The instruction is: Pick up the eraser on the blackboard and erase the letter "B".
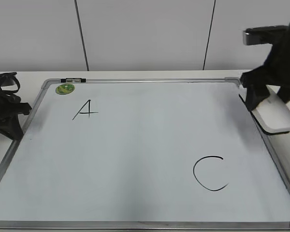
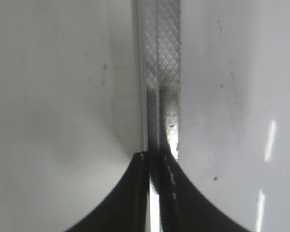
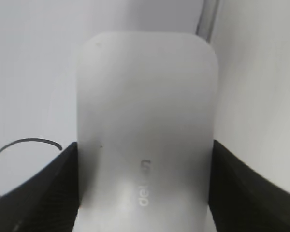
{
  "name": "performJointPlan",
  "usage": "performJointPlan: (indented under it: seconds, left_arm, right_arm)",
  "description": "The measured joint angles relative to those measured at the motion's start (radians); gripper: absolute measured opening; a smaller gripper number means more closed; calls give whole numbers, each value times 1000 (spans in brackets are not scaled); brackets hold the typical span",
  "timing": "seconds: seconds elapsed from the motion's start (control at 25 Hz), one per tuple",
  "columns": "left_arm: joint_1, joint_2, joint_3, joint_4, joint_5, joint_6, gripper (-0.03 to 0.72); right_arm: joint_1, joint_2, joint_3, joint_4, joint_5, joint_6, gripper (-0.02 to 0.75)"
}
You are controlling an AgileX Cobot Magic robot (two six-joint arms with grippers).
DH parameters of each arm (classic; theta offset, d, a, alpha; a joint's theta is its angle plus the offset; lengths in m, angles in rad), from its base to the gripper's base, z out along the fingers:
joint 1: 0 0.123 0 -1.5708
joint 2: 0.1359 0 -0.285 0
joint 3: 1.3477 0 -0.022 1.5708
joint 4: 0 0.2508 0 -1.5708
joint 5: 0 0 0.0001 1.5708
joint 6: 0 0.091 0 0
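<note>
Left gripper [image 2: 154, 193]: two matte black fingers [image 2: 121, 203] with curved outer edges flaring toward 6 o'clock. Right gripper [image 3: 145, 188]: matching black fingers [image 3: 43, 193]. Right arm [image 1: 285, 58]: black body.

Right tool [image 3: 145, 193] clamped — left tool [image 2: 154, 164] closed

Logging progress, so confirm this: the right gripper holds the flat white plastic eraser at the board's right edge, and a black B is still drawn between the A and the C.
One thing is wrong. The right gripper does hold the flat white plastic eraser at the silver-framed white board's right edge, but the exterior view shows no B: only the black A and the black C are drawn.
</note>
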Motion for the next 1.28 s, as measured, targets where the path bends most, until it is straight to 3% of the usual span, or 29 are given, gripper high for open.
performJointPlan:
  seconds: [0.24, 0.88, 1.28]
  left_arm:
    - [0, 0, 0, 0, 0, 0, 11]
    - [0, 0, 0, -2, 0, 0, 11]
    - [0, 0, 0, -2, 0, 0, 12]
  right_arm:
    - [-67, -18, 140, 27, -119, 6, 545]
    - [-72, 144, 144, 51, -308, 50, 545]
    - [-72, 172, 145, 53, -328, 60, 558]
